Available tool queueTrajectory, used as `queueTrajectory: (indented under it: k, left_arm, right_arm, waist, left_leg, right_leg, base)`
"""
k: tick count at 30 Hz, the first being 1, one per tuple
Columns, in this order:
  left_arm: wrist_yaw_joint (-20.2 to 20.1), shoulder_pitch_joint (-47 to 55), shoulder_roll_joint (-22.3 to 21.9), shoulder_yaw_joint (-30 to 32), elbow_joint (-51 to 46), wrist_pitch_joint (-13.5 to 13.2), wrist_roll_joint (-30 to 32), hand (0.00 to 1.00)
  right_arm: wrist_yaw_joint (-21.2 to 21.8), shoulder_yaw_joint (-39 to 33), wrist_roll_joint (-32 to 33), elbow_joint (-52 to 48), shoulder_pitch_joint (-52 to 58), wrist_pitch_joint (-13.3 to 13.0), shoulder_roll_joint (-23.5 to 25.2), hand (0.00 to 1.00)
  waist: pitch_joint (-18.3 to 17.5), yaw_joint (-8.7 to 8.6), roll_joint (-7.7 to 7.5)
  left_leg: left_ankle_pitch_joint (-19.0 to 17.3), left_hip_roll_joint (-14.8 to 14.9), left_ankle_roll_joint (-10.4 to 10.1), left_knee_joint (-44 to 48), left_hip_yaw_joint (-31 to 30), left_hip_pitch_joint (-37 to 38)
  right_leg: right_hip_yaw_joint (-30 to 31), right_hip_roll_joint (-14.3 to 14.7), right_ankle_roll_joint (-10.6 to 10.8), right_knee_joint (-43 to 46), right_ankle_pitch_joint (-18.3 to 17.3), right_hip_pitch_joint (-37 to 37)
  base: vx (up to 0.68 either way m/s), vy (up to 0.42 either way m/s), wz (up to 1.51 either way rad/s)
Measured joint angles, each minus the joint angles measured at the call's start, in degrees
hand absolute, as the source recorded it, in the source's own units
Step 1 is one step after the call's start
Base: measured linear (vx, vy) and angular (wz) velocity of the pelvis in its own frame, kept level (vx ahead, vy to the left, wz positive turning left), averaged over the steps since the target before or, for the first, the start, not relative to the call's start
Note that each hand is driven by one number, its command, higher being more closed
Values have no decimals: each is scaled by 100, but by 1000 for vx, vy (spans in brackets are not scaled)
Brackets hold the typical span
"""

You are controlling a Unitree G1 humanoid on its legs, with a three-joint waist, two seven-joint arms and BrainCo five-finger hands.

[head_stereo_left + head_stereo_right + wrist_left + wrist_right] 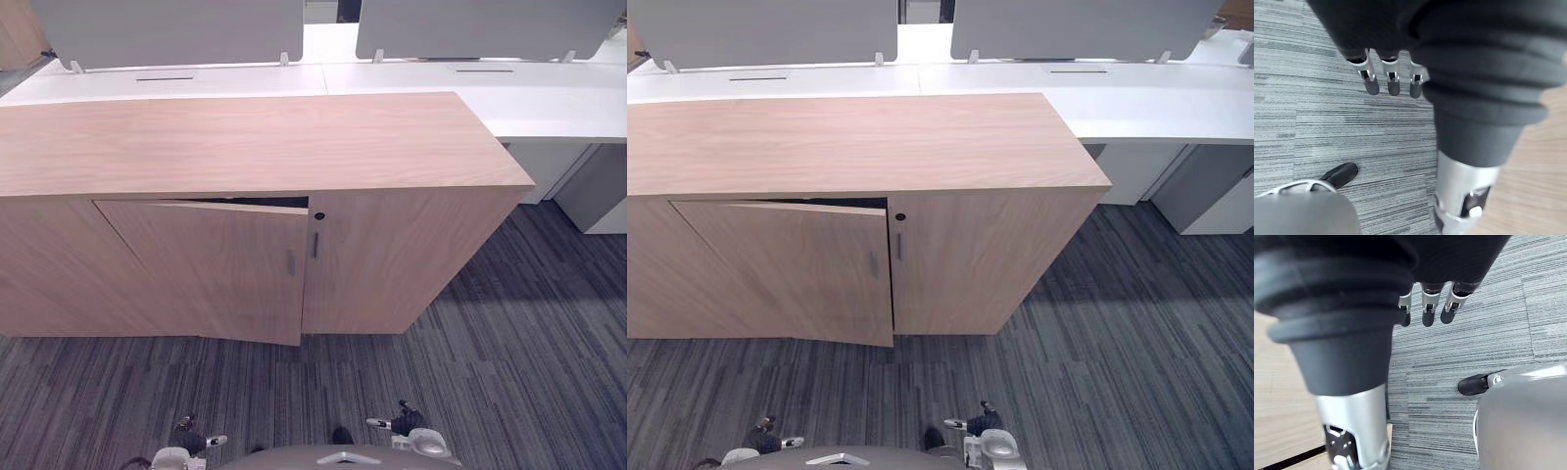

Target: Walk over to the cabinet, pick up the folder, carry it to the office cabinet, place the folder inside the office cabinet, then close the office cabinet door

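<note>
A low wooden office cabinet [245, 147] stands before me with a bare top. Its left door [216, 269] is ajar, swung out a little at the handle side, and a dark slit shows above it. What is inside stays hidden. The right door [392, 255] is flush, with a small round lock [319, 215] and slim handles by the seam. My left hand [191, 441] hangs low at my side, its fingers [1391, 81] straight over the carpet and holding nothing. My right hand [407, 421] hangs likewise, with fingers [1427, 311] relaxed and empty.
White desks [490, 93] with grey divider screens [167, 29] run behind the cabinet. A white desk panel [598, 191] stands at the right. Grey striped carpet [509, 333] spreads between me and the cabinet and off to the right.
</note>
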Motion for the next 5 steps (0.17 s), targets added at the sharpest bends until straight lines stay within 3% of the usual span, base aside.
queueTrajectory:
  k: [5]
  left_arm:
    - [-3,-19,-49,163,193,11,37,0]
  right_arm:
    - [8,-244,7,133,-10,80,-11,0]
  waist:
    - [-5,25,-2]
  left_leg:
    - [-22,-20,-40,-10,-137,18]
  right_leg:
    - [-138,-30,-44,37,-122,44]
  base:
    - [-41,-28,14]
